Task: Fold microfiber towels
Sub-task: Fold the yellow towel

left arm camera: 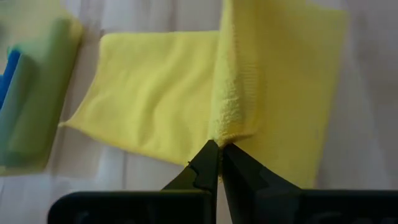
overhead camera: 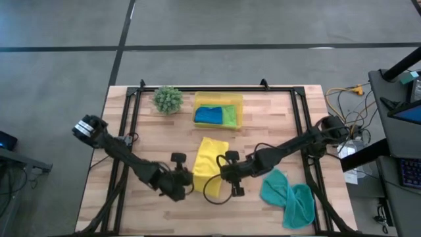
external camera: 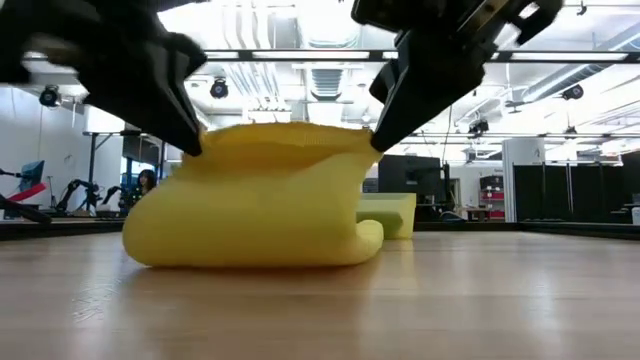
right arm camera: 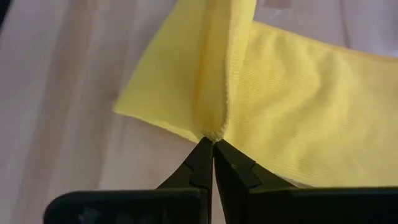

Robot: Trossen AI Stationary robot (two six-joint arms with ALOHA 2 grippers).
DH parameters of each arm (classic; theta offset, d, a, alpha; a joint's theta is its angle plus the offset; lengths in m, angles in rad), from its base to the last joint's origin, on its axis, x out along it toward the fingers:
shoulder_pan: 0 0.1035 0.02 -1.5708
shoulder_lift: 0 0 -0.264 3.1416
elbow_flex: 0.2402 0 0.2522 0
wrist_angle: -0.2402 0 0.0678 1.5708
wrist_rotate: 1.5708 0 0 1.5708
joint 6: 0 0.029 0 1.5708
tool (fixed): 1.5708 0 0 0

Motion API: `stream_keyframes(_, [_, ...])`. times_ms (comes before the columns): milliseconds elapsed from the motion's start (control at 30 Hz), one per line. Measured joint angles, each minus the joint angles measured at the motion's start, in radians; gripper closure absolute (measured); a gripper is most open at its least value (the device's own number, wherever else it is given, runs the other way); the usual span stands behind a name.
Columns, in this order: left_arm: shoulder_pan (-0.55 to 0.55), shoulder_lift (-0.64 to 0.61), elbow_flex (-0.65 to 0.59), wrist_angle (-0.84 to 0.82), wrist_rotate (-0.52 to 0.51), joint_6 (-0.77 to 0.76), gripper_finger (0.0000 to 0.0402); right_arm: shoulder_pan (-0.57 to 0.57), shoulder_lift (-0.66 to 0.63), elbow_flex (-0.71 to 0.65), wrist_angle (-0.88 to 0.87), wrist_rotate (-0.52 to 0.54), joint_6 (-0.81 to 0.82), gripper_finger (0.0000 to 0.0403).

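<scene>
The yellow towel lies near the middle of the wooden table, in front of the yellow tray, and its near edge is lifted from the surface, so that in the low view the cloth stands up like a soft arch between the two arms. The left gripper has its fingers pressed together on one corner of this raised edge, and the right gripper pinches the other corner in the same way; both wrist views show the fuzzy hem caught just at the fingertips. I judge that the step in hand is the first fold: to carry the held edge over the part that rests on the table. To do it well, both arms should move at the same height and speed, keep the edge straight but not stretched, and lay the corners exactly on the far corners before letting go. The grip is very shallow, so a quick pull could let a corner slip out. In the tray the blue towel and the lime green towel lie side by side, the teal towel is crumpled near the right arm, and a small green plant stands beside the tray. Behind the table is a large bright room with screens and ceiling pipes.
</scene>
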Motion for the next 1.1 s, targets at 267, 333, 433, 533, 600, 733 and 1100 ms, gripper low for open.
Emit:
stream_keyframes(267, [0.143, -0.062, -0.118, 0.146, 0.120, 0.024, 0.0401, -0.027, -0.001, 0.000, -0.040, 0.016, 0.009, 0.0394])
stream_keyframes(333, [0.170, -0.067, -0.118, 0.153, 0.131, 0.056, 0.0401, -0.030, -0.001, 0.000, -0.050, 0.032, 0.011, 0.0394])
stream_keyframes(433, [0.201, -0.077, -0.119, 0.156, 0.135, 0.111, 0.0401, -0.040, -0.002, -0.001, -0.059, 0.044, 0.033, 0.0394])
stream_keyframes(533, [0.229, -0.081, -0.119, 0.168, 0.155, 0.169, 0.0401, -0.052, -0.002, -0.004, -0.066, 0.047, 0.044, 0.0394])
stream_keyframes(600, [0.245, -0.081, -0.119, 0.174, 0.165, 0.194, 0.0401, -0.059, -0.003, -0.004, -0.070, 0.074, 0.065, 0.0394])
stream_keyframes(733, [0.271, -0.082, -0.123, 0.173, 0.163, 0.197, 0.0401, -0.070, -0.016, -0.004, -0.099, 0.154, 0.098, 0.0394])
stream_keyframes(1100, [0.388, -0.065, -0.124, 0.186, 0.158, 0.246, 0.0401, -0.114, -0.017, -0.008, -0.114, 0.180, 0.112, 0.0394])
